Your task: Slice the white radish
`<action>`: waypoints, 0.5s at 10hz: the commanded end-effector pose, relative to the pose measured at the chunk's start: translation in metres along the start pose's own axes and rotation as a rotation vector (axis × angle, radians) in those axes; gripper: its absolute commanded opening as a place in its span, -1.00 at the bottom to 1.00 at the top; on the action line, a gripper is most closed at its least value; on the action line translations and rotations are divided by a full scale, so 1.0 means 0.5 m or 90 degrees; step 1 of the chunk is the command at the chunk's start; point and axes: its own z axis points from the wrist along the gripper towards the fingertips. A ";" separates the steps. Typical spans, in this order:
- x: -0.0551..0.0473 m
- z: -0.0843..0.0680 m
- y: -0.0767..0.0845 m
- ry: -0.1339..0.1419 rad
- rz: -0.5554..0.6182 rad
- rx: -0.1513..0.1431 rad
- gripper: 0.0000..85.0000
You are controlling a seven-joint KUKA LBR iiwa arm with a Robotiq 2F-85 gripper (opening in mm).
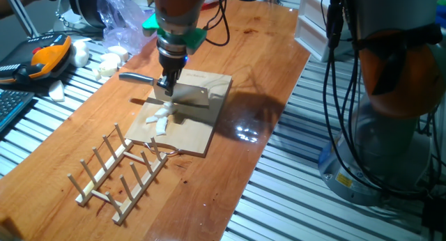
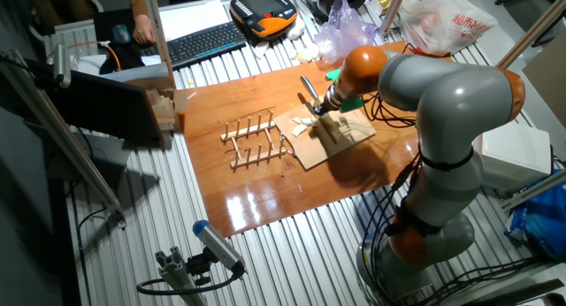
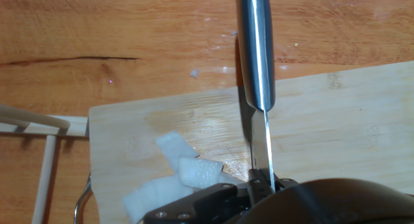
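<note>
The white radish (image 1: 160,120) lies as several small pale cut pieces on the near-left part of the wooden board (image 1: 205,133). My gripper (image 1: 167,85) stands just above and behind them, shut on a steel knife (image 1: 189,95). The knife's handle (image 1: 136,77) sticks out to the left and its blade is edge-down on the board. In the hand view the radish pieces (image 3: 187,169) sit left of the blade (image 3: 262,143), and the handle (image 3: 255,49) points away past the board's edge (image 3: 336,114). The other fixed view shows the gripper (image 2: 324,108) over the board (image 2: 343,143).
A wooden dish rack (image 1: 118,173) lies in front of the board, touching its corner. Larger white lumps (image 1: 108,63) and a plastic bag (image 1: 122,21) sit at the table's back left. An orange pendant (image 1: 49,56) lies off the table. The robot's base (image 1: 397,95) stands at the right.
</note>
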 end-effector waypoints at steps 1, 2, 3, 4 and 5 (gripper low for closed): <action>0.000 -0.001 0.000 0.000 0.000 0.000 -1.00; -0.002 -0.005 0.000 0.000 0.000 0.002 -1.00; -0.004 -0.013 0.000 0.003 0.000 0.005 -1.00; -0.005 -0.021 0.000 0.006 -0.001 0.006 -1.00; -0.005 -0.025 0.000 0.007 -0.001 0.006 -1.00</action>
